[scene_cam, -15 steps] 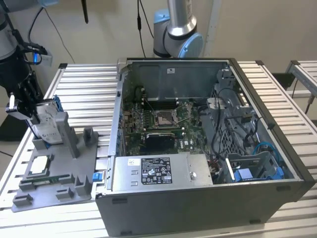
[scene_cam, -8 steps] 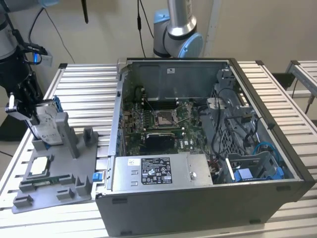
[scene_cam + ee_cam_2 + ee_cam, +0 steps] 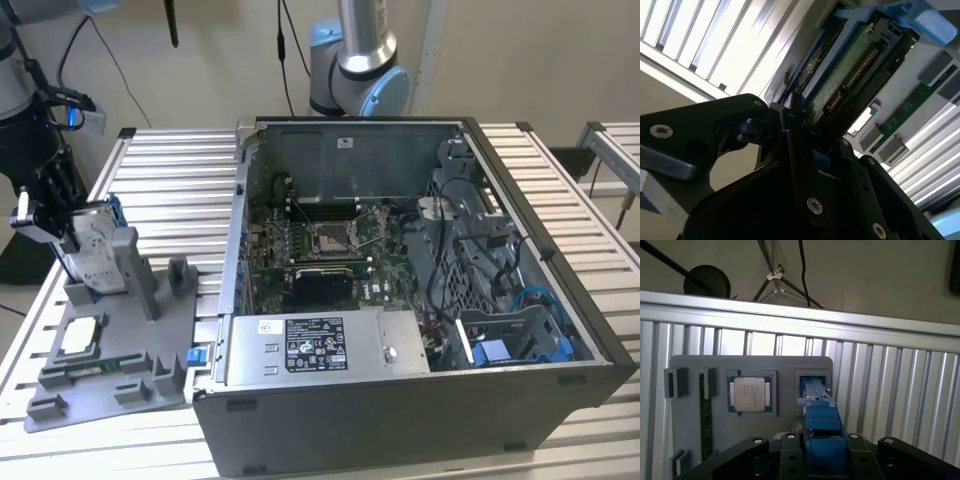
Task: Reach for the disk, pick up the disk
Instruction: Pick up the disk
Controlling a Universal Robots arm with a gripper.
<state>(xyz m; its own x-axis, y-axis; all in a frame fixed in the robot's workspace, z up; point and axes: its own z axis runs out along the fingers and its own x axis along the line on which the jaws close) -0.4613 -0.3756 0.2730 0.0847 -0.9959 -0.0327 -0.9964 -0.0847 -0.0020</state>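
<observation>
Ribbed alu table (image 3: 170, 170) w/ grey tray (image 3: 118, 345), open PC case (image 3: 400, 420), beige wall (image 3: 530, 50) behind; gripper (image 3: 72, 232) jaws clamp disk (image 3: 97, 252).

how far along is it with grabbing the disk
The reach looks done: the gripper is right at the disk, whose blue frame sits close up in the first wrist view. Whether the grip has closed, I cannot tell. The lift is left: in the exterior view the disk appears to rest in its grey stand on the table.
</observation>
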